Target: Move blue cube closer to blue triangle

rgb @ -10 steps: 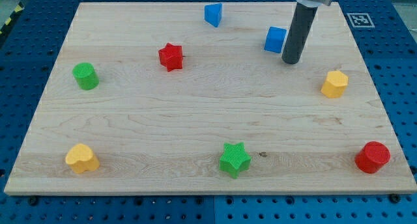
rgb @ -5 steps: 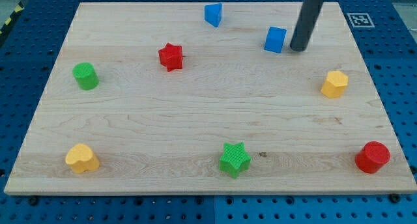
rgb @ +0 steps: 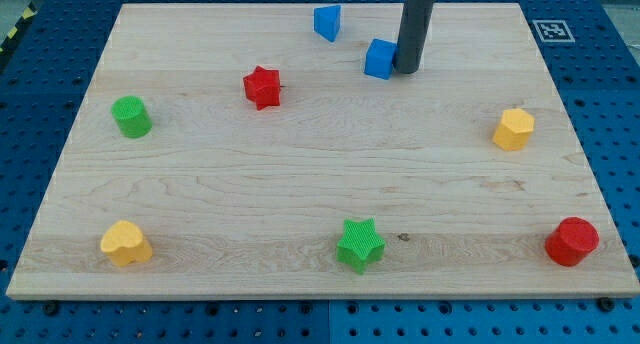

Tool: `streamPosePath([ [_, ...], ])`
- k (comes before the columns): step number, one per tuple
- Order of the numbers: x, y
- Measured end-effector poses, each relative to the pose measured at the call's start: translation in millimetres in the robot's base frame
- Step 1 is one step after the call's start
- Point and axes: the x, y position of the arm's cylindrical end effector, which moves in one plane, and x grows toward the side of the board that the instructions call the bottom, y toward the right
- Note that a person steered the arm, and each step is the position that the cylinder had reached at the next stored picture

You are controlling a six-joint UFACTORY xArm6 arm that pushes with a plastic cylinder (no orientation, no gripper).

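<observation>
The blue cube (rgb: 380, 59) lies on the wooden board (rgb: 300, 174) near the view's top, right of centre. The blue triangle (rgb: 327, 22) lies up and to the left of it, close to the board's top edge, with a small gap between them. My tip (rgb: 405, 70) is down on the board, touching the cube's right side. The dark rod rises from there out of the view's top.
A red star (rgb: 262, 86) lies left of the cube. A green cylinder (rgb: 131, 116) is at the left, a yellow heart (rgb: 125, 243) at the bottom left, a green star (rgb: 359, 244) at the bottom centre, a red cylinder (rgb: 572, 241) at the bottom right, and a yellow hexagon (rgb: 513, 129) at the right.
My tip has moved left, reaching the blue cube's right side and pushing it left toward the blue triangle. The other blocks have not moved.
</observation>
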Motion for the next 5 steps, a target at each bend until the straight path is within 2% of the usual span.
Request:
streamPosePath([
  [2, -3.3, -40.7],
  [3, -0.3, -37.9],
  [5, -15.8, -98.7],
])
